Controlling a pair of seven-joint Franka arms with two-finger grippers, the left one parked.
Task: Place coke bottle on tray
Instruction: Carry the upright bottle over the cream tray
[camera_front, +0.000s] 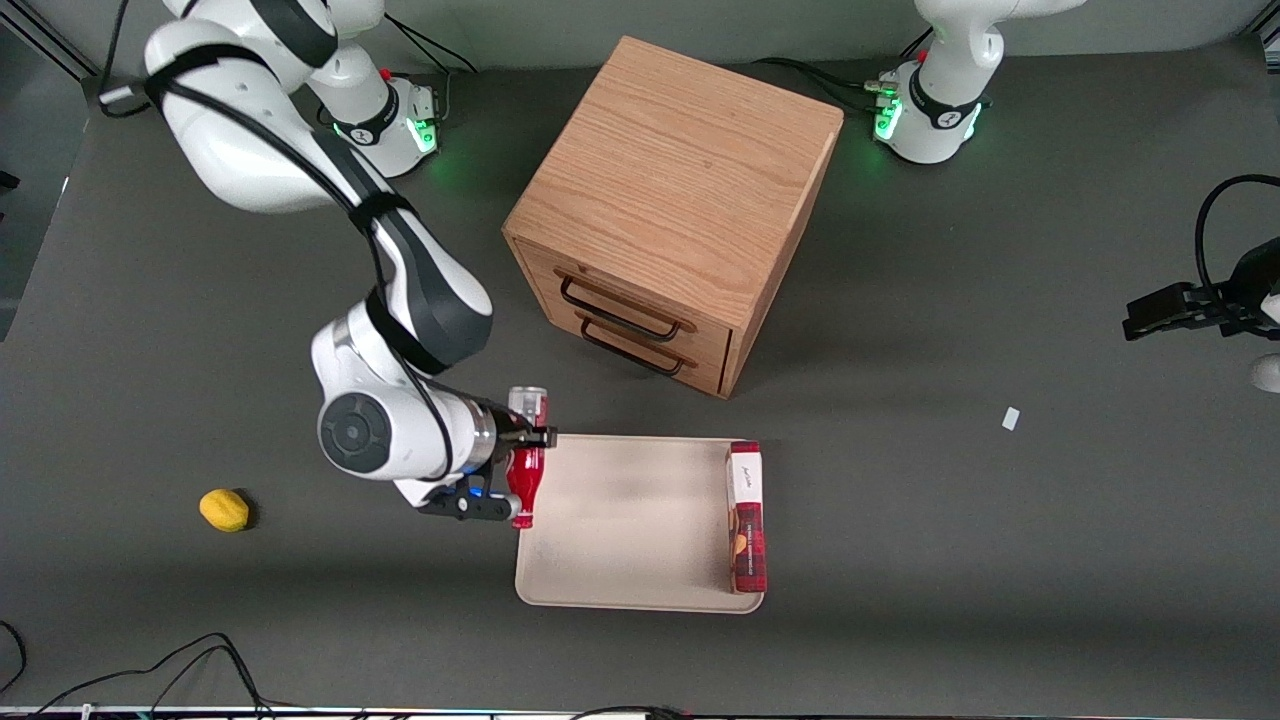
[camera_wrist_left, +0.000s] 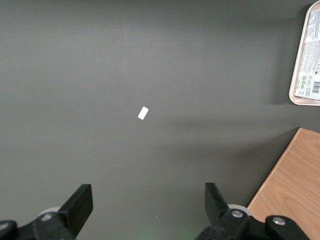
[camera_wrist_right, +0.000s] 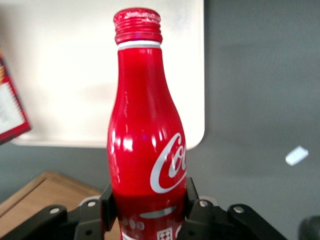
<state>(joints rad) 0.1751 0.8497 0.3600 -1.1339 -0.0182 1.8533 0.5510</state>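
Centre-left of the front view: the gripper is clamped on the coke bottle, carrying it lying sideways above the working-arm edge of the tray. A red-and-white box rests on the tray's edge toward the parked arm. Lower left, a yellow lemon.

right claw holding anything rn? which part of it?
Yes. The claw is shut on the coke bottle, gripping its lower body near the base, cap end free. It is at the tray's edge toward the working arm's end.
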